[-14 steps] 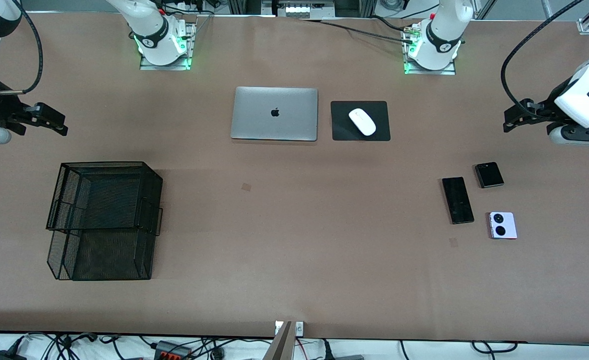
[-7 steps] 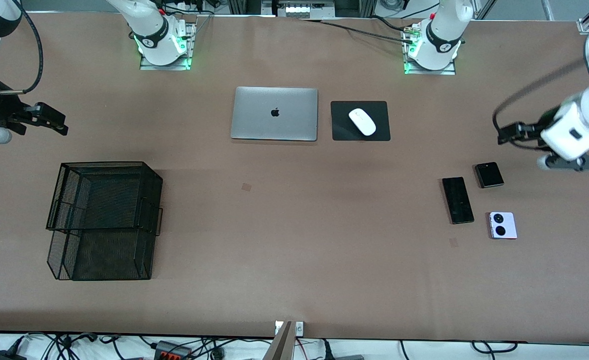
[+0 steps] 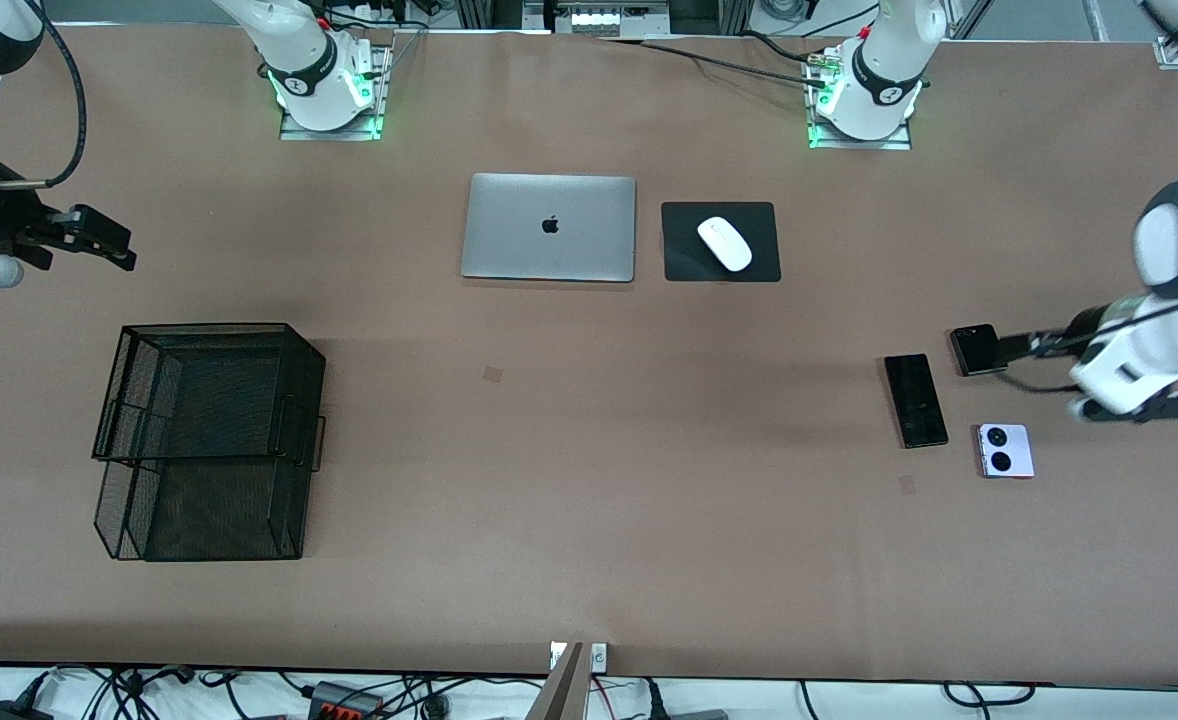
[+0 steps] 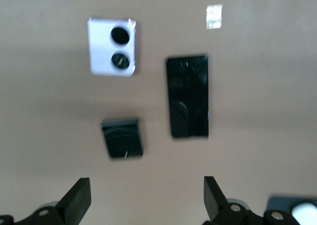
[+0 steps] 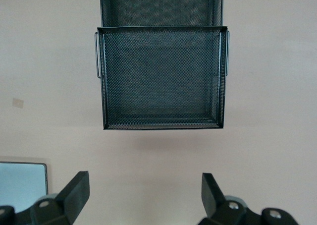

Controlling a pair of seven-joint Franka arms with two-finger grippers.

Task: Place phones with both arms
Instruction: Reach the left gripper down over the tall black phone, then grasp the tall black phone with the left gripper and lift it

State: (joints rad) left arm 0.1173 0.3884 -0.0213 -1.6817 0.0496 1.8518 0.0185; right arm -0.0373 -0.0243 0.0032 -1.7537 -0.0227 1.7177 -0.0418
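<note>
Phones sit together at the left arm's end: slab (image 3: 915, 400), flip (image 4: 122, 138), lavender (image 3: 1006, 450). We've got the left gripper (image 4: 146, 202) over the flip, jaws wide; right gripper (image 5: 143, 197) waits wide open, up above the table near the mesh tray (image 5: 161, 76).

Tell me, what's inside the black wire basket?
Nothing shows inside the basket's top tray; only black mesh is visible. Its lower tray is partly covered by the top one, so that part can't be checked.

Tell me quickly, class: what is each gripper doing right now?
Left gripper: open, empty, above the black flip phone.
Right gripper: open, empty, waiting near the mesh tray.
</note>
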